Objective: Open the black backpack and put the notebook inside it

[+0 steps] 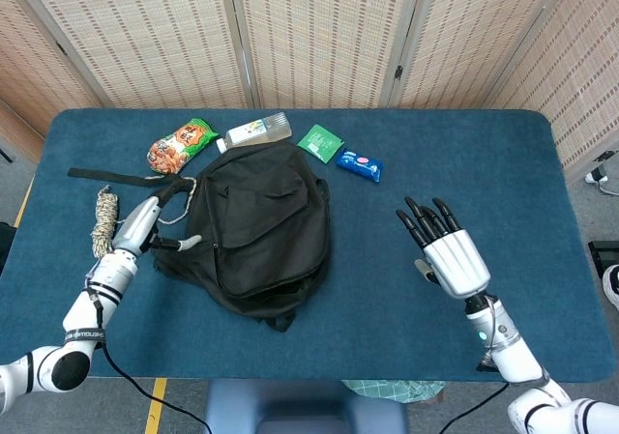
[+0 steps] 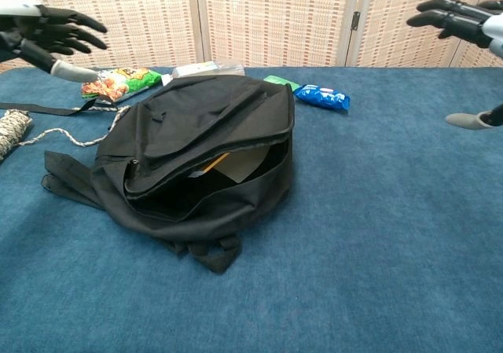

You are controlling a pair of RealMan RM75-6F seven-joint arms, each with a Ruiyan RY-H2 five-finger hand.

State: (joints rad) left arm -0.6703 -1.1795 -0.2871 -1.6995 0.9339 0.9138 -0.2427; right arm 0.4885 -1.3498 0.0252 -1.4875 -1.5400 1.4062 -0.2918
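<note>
Black backpack (image 2: 206, 145) lying flat at the table's (image 1: 503, 163) centre, its zipper mouth gaping; the notebook (image 2: 236, 163) is sitting inside, one pale corner showing through the opening. Left hand (image 1: 138, 225) is hovering just left of the backpack, fingers spread, holding nothing; right hand (image 1: 448, 252) is hovering well to its right, likewise spread and empty. Risk, as judged: with the mouth unzipped, any tug on the backpack could let the notebook slide out.

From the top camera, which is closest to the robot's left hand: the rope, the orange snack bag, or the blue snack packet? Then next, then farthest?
From the left hand:
1. Rope, just beside it, toward the table's left edge.
2. Orange snack bag, farther back, beyond the backpack's corner.
3. Blue snack packet, across the backpack, to the right.
</note>
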